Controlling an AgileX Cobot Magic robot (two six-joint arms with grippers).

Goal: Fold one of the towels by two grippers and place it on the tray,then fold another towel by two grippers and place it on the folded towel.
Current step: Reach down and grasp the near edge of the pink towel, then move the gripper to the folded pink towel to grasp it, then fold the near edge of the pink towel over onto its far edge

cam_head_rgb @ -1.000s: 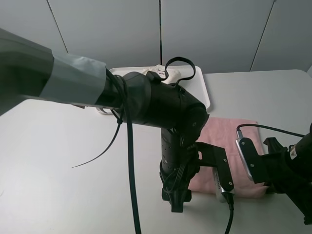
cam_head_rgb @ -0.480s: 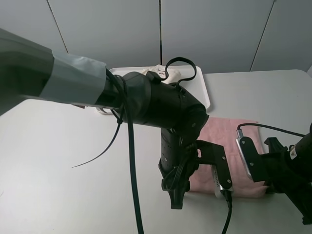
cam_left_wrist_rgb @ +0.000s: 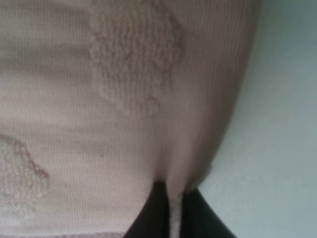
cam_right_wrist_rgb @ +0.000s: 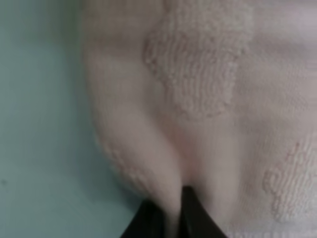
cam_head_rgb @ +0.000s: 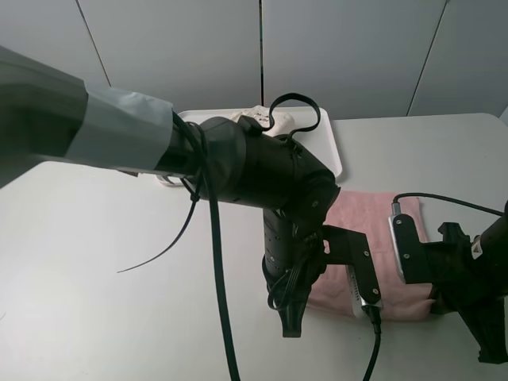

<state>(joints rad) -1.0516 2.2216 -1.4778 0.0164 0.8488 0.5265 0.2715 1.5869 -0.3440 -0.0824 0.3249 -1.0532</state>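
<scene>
Exterior high view: pink towel lies on the white table, right of centre and on the near side of the tray, apart from it. Its far part is spread flat; its near edge is largely visible between the two grippers. Left wrist view: pink towel fills most of the picture, raised terry patches visible, and a fold of its edge is pinched between the black fingers of the left gripper, clenched tight on the cloth, with bare table showing just beside that edge. Right wrist view: much the same, pink towel bunched into a ridge that runs down into the right gripper, also clamped on it, table alongside. From above, left gripper points down at the towel's near-left corner; the right arm comes in from the right edge at the near-right corner, its fingertips partly visible from that camera. Further out: cream towel sits as a bundle on the tray at the far side of the table, mostly hidden by the left arm and a loop of black cable. Left arm crosses from the left edge, its upper section wrapped in a grey sleeve. Grey wall panels behind.
</scene>
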